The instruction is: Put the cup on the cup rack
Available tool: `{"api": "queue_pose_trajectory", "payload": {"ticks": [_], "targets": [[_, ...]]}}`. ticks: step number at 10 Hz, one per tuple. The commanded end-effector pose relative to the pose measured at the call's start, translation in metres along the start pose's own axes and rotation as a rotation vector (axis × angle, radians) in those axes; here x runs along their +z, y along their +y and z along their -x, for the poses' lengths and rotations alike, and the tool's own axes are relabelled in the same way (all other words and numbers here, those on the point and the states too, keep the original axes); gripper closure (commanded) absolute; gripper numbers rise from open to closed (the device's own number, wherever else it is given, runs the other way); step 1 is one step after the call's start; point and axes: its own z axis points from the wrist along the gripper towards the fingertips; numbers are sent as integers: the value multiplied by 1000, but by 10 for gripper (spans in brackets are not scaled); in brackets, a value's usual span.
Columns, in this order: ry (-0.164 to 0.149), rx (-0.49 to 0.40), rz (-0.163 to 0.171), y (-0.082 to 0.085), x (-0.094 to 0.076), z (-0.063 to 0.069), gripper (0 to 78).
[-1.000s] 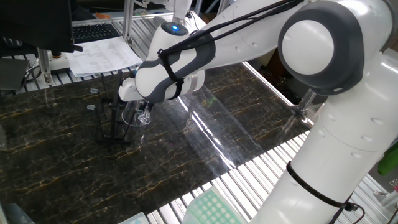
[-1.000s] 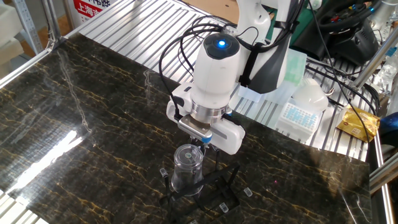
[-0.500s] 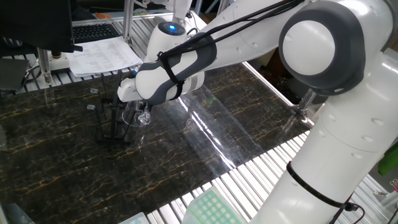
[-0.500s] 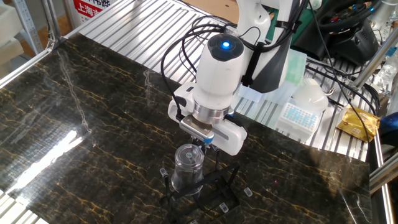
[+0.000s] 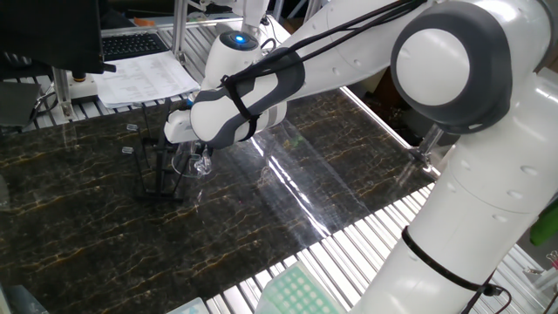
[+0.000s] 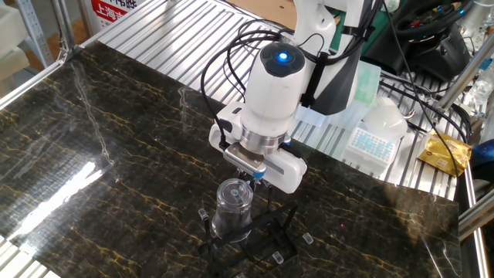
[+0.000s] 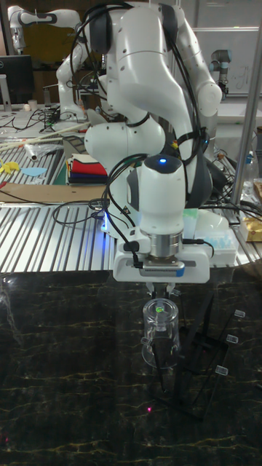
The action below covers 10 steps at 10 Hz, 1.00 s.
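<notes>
1. Our pincer (image 6: 255, 179) hangs under the wrist, just above the upturned base of the cup (image 6: 231, 207); its fingers are mostly hidden by the flange, so we cannot tell whether they grip the glass or stand clear of it.
2. The cup sits inverted and a little tilted, seemingly threaded over a prong of the cup rack (image 6: 266, 232). In the tall fixed view a thin black wire runs up inside the clear wall of the cup (image 7: 160, 333).
3. We judge the placing to be near its end, though we cannot say whether the glass hangs by itself yet.
4. As for handling, the glass looks stiff, smooth and breakable, heavier at its thick base. Clear walls offer little friction, so we would hold it across the body near the base, squarely and without much squeeze.
5. The rack is thin wire on a splayed foot and looks light; any sideways drag could tip it.
6. Both stand on the dark marbled bench (image 6: 116, 139), with ribbed metal panels along its edges.
</notes>
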Motion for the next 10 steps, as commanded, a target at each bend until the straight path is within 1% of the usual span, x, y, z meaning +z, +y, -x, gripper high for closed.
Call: {"api": "queue_pose_trajectory", "payload": {"ticks": [1,10], "targets": [[-7,0,-10,0,-2,2,764],[-15,26,-7,0,-2,2,764]]}}
